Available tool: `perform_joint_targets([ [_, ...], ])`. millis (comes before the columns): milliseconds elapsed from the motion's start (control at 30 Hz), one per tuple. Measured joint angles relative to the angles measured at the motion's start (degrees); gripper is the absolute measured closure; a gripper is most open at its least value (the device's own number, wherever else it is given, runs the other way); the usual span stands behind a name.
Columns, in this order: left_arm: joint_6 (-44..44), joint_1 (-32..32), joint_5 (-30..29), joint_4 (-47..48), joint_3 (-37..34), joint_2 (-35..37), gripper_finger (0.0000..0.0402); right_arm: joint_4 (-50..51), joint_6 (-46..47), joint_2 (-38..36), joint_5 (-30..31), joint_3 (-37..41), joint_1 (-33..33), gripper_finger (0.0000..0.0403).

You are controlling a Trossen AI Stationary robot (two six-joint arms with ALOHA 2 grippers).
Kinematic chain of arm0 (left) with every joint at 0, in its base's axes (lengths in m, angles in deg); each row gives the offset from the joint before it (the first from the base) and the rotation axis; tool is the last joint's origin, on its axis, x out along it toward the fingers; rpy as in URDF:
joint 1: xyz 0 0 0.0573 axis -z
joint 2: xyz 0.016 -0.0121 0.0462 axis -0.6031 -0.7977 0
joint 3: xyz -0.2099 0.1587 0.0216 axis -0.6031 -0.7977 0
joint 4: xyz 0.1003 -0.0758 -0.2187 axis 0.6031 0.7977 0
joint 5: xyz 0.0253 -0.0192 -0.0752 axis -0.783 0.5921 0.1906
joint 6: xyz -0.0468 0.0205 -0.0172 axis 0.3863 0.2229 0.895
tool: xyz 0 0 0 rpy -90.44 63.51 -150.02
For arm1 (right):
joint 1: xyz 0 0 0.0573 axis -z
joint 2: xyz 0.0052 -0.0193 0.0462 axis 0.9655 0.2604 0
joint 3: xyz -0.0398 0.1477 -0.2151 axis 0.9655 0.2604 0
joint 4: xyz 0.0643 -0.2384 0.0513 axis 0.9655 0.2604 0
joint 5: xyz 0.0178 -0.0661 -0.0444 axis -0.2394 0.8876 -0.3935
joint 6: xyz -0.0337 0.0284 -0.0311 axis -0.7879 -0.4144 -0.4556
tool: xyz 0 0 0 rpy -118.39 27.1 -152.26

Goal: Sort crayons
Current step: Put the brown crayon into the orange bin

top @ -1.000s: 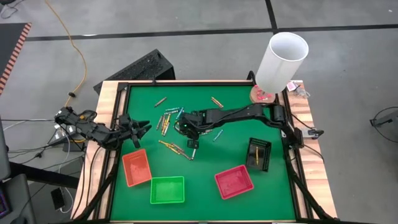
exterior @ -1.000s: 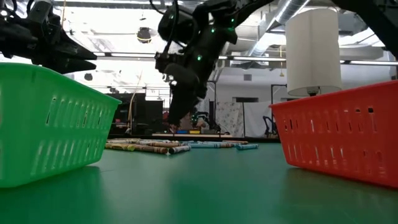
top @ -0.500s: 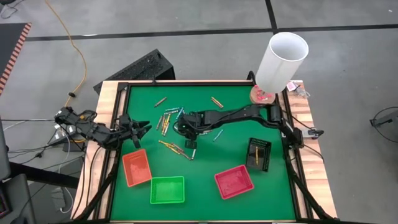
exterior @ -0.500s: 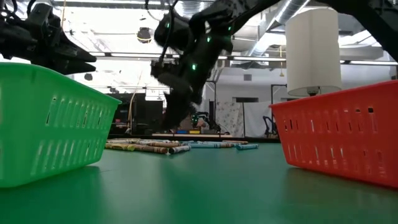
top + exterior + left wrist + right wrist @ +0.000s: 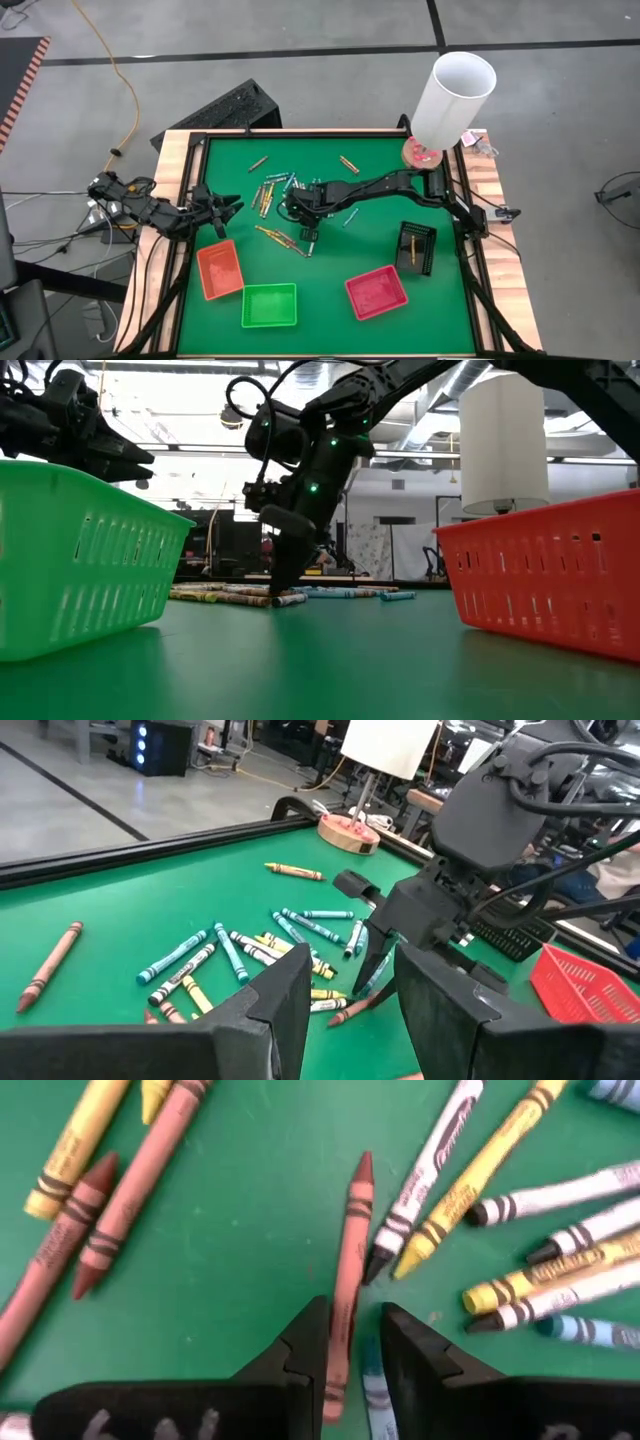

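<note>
Reaching low over the middle of the green table point(image 5: 330, 290), right gripper point(image 5: 345, 1342) down among the crayons point(image 5: 275, 190), fingers slightly apart, straddling a reddish-brown crayon point(image 5: 346, 1270) lying flat on the felt; crayon passing between the two fingertips, contact on either side not clear, so not yet clamped. Scattered around that stick: a white-wrapped crayon point(image 5: 420, 1180) with script lettering along its paper, too blurred to read; a yellow crayon point(image 5: 480, 1175) beside it, also lettered but unreadable; further yellow, white and light blue sticks fanned just beyond; two more reddish-brown ones point(image 5: 120, 1190) lying side by side, well apart from the gripper. Seen from above, main heap spread left of the table's centre, with a loose yellow-gold pair point(image 5: 283, 240) nearer the front, single sticks near the back edge point(image 5: 348, 164), and one yellow stick inside the black tray point(image 5: 415, 248) by the right edge. Waiting above the left edge, left gripper point(image 5: 225, 208), fingers parted and holding nothing, raised clear of the felt. Lined along the front edge: orange tray point(image 5: 219, 269), green tray point(image 5: 269, 305), red tray point(image 5: 376, 291). Standing at the back right corner, a tall white cylinder point(image 5: 452, 98) on a round wooden base.
</note>
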State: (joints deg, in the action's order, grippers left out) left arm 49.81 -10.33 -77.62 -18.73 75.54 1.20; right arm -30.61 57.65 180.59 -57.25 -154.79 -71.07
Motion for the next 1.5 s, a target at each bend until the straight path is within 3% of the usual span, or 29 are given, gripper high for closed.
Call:
perform_joint_targets([
  [267, -0.02, -0.02, 0.00, -0.01, 0.00, 0.00, 0.0267, 2.24, 0.02, 1.33, 0.86, -0.26, -0.74, 0.0325],
  [533, 0.39, 0.00, 0.02, 0.09, 0.00, 0.00, 0.0267, 3.20, 1.79, 1.33, 4.61, -0.20, -1.25, 0.0396],
  [733, 0.93, 0.00, 0.02, 0.10, 0.00, 0.00, 0.0267, 3.56, 3.97, 1.47, 4.70, -1.12, -1.22, 0.0399],
  [1267, 1.00, -0.02, 0.01, 0.42, 0.00, 0.00, 0.0267, 2.52, 2.97, 1.87, 4.52, -14.23, -3.22, 0.0402],
  [1500, 0.95, -0.02, -2.88, 0.33, 0.00, 0.00, 0.0267, 0.15, 1.60, 1.75, 2.85, -16.09, -4.96, 0.0402],
])
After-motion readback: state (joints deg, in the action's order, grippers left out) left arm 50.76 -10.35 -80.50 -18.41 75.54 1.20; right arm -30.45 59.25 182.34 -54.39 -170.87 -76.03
